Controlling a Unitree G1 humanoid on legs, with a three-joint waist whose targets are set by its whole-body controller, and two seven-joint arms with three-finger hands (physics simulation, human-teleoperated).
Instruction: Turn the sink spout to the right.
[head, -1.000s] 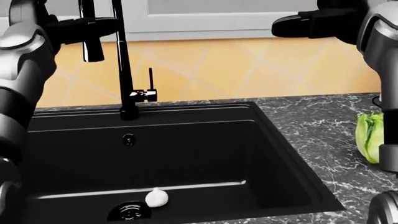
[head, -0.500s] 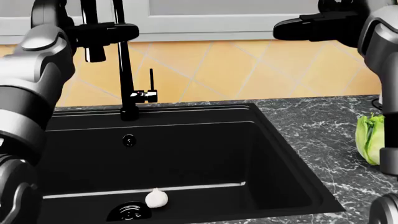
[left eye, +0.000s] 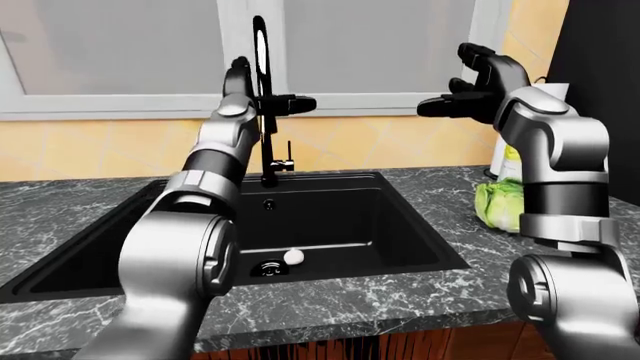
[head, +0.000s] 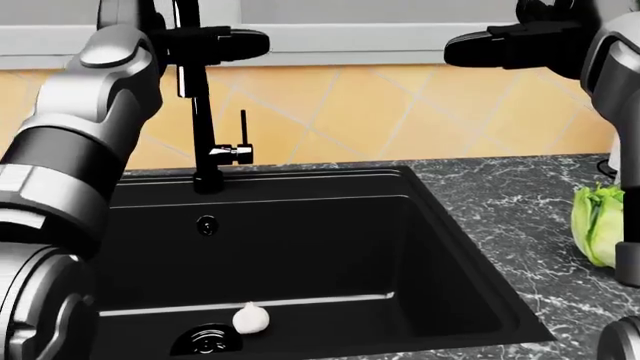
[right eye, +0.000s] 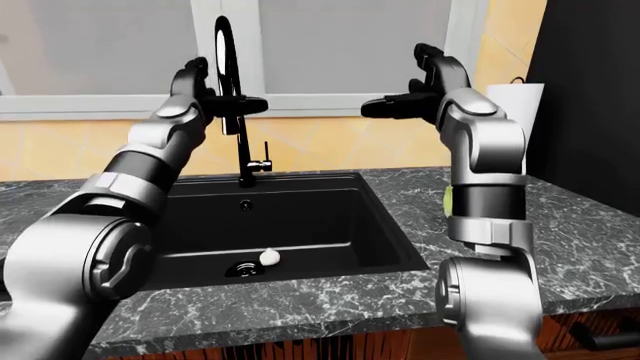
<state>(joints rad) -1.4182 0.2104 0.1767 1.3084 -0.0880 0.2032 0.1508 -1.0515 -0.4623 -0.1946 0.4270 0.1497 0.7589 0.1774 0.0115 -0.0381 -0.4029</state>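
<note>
The black gooseneck sink spout (head: 203, 127) rises from the top rim of the black sink (head: 300, 172); its arch shows best in the left-eye view (left eye: 259, 67). Its down-turned outlet (head: 185, 81) hangs just left of the riser. My left hand (head: 235, 41) is at outlet height, with open fingers laid straight across the riser and pointing right; it touches the spout but is not closed round it. My right hand (head: 495, 45) is open and empty, raised well to the right of the spout.
A thin lever handle (head: 240, 142) sticks out at the spout's base. A white garlic bulb (head: 250, 319) lies by the drain (head: 205, 341). A green lettuce (head: 595, 225) lies on the dark marble counter (head: 500, 195) at right. A window is behind.
My left arm and hand have swept to the right in the head view. The spout's outlet has swung right with them, closer to the riser. The right hand has barely moved.
</note>
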